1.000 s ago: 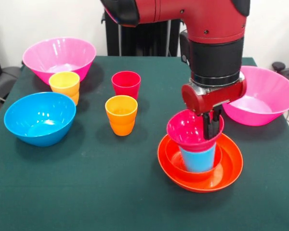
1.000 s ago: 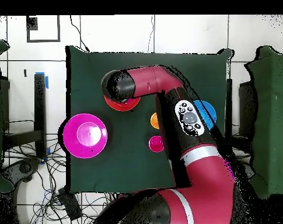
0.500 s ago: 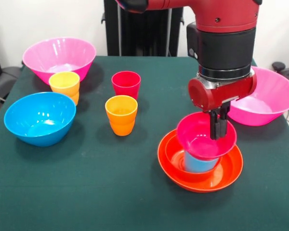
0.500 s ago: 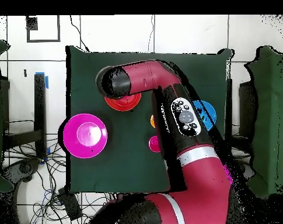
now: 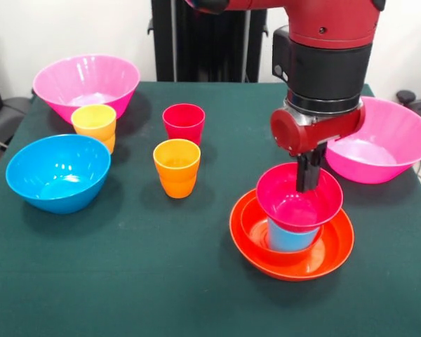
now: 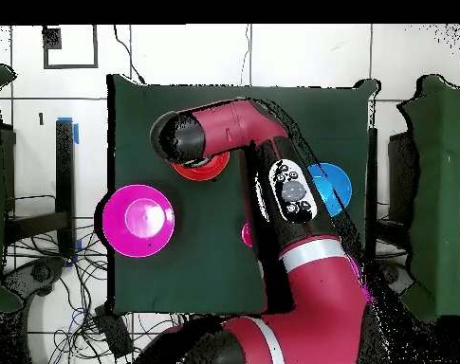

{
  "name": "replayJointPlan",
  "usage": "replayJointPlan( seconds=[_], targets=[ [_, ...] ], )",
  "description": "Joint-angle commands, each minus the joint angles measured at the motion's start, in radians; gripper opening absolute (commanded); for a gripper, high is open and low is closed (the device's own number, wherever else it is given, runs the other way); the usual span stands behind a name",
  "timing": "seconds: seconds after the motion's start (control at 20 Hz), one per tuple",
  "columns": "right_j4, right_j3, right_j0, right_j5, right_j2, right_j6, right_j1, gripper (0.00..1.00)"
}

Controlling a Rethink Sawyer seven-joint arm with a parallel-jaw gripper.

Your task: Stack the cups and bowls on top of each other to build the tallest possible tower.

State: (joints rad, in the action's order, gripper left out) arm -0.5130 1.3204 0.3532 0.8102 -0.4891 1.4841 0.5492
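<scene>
- On the worktop [image 5: 126, 281], right of centre in the front view, stood the tower so far: wide orange bowl [image 5: 330, 256] at the bottom, small orange bowl [image 5: 256, 228] nested in it, blue cup [image 5: 288, 239] in that, crimson bowl [image 5: 295, 203] on top.
- Claw [image 5: 309, 175] hung at the crimson bowl's far rim, dark fingers [image 5: 310, 172] down into or against it. They were not pinching the rim; could not tell whether they were shut together or stood apart.
- Crimson bowl looked close to level on the blue cup; seated, not carried.
- Unstacked: red cup [image 5: 184, 123] and orange cup [image 5: 177, 167] mid-table, yellow cup [image 5: 94, 126] just beside the blue bowl [image 5: 56, 172], one pink bowl [image 5: 86, 84] far left, the other pink bowl [image 5: 393, 140] far right.
- Overhead, the arm covered most of the stack; only an orange-red rim [image 6: 186, 171] showed, with one pink bowl [image 6: 138, 219] well apart.
- Judgement: four pieces up, six left. Under half done.
</scene>
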Motion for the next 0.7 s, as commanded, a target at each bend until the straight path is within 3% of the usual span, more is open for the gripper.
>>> replayJointPlan(
  seconds=[0.05,0.35,0.45,0.55,0.7],
  targets=[
    [-0.047,-0.006,-0.01,0.202,0.032,-0.153,0.011,0.0],
    [-0.023,0.014,0.031,0.375,0.003,-0.246,0.106,0.0],
    [-0.033,0.021,0.047,0.381,-0.003,-0.262,0.121,0.0],
    [-0.045,0.04,0.075,0.348,-0.016,-0.284,0.125,0.0],
    [-0.037,0.132,0.159,0.213,-0.047,-0.28,0.127,0.0]
  ],
)
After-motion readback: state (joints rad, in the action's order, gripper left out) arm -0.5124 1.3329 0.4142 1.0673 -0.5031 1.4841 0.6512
